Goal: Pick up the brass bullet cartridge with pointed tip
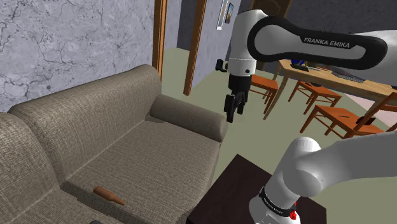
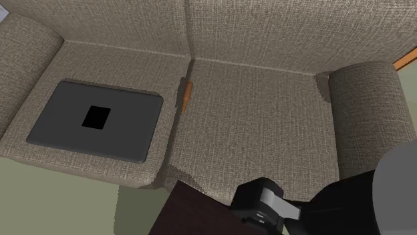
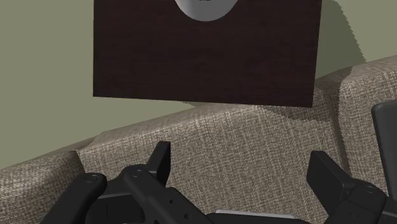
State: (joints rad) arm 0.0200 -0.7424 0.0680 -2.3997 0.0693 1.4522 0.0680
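Approach phase: gripper [image 1: 233, 114] is hovering above the sofa's [image 1: 159, 149] empty seat cushion, fingers [image 3: 160, 158] standing apart, gripping nothing.
The brown cartridge [image 1: 109, 195] is lying in the sofa's seat seam, well apart from the gripper; advise aligning the fingers across its narrow body while descending.

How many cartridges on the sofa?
1. The cartridge lies on the sofa seat, along the seam between two cushions, next to the cushion bearing a dark flat slab. The seam could hide others.
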